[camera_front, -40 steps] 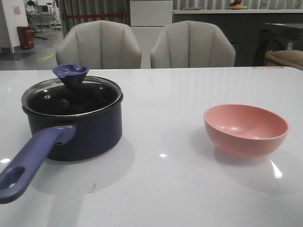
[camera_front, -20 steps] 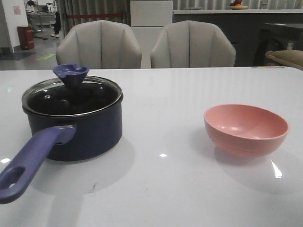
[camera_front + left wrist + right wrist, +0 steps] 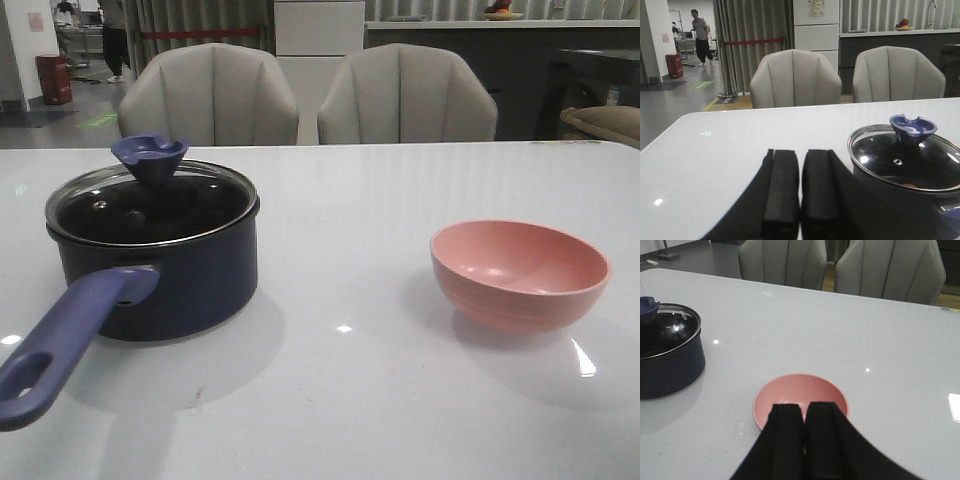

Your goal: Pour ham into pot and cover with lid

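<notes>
Hands both pinched closed and holding nothing: left hand [image 3: 800,200] raised beside the pot [image 3: 170,275], right hand [image 3: 804,440] above the pink bowl's [image 3: 520,272] near rim. Lid [image 3: 150,205] sits on the pot, knob up, handle toward the camera. Ham barely visible through glass. Both rest well apart on the white desk [image 3: 350,390].

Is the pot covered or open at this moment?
Covered. The glass lid sits level on the pot, its metal rim meeting the pot's edge all around, with the blue knob upright on top.
</notes>
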Motion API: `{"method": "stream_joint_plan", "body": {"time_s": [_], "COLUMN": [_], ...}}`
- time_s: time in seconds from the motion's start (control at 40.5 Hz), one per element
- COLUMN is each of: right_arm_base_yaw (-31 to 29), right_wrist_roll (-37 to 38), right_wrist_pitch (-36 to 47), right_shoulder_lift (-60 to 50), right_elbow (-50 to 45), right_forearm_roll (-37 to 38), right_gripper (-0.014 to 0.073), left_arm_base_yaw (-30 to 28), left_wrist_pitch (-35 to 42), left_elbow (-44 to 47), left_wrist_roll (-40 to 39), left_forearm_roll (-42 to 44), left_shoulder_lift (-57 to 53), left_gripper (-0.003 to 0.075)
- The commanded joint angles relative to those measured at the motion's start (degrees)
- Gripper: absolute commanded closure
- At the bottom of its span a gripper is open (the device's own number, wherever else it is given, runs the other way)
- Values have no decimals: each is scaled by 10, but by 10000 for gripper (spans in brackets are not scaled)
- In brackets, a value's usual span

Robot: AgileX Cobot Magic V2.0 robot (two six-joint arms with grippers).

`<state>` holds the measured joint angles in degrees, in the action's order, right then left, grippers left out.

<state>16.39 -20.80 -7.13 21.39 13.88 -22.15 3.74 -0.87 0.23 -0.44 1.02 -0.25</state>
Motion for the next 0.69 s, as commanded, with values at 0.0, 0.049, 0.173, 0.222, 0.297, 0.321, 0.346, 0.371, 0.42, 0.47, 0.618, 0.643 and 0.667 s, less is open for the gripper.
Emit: {"method": "stream_joint_plan", "body": {"time_s": [0.0,0.049,0.173,0.222,0.297,0.321,0.346,0.371,0.42,0.47,0.618,0.643,0.667], "right_arm_base_yaw": [0,0,0,0,0,0,0,0,0,0,-8,-15,-20], "right_wrist_roll": [-6,-6,-6,-6,-6,-6,-6,-6,-6,-7,10,28,40], "right_wrist_pitch": [41,41,41,41,41,41,41,41,49,64,78,77,76], "right_shoulder_lift": [2,2,2,2,2,2,2,2,2,-1,-22,-29,-34], "right_elbow": [16,16,16,16,16,16,16,16,15,9,-7,-11,-14], "right_forearm_roll": [-3,-3,-3,-3,-3,-3,-3,-3,-3,1,35,51,63], "right_gripper": [445,445,445,445,445,445,445,445,445,445,445,445,445], "left_arm_base_yaw": [-1,-1,-1,-1,-1,-1,-1,-1,-1,-1,-1,-1,-1], "left_wrist_pitch": [47,47,47,47,47,47,47,47,47,47,47,47,47], "left_elbow": [13,13,13,13,13,13,13,13,13,13,13,13,13], "left_wrist_roll": [-7,-7,-7,-7,-7,-7,-7,-7,-7,-7,-7,-7,-7], "left_forearm_roll": [-1,-1,-1,-1,-1,-1,-1,-1,-1,-1,-1,-1,-1], "left_shoulder_lift": [-12,-12,-12,-12,-12,-12,-12,-12,-12,-12,-12,-12,-12], "left_gripper": [607,607,607,607,607,607,607,607,607,607,607,607,607]}}
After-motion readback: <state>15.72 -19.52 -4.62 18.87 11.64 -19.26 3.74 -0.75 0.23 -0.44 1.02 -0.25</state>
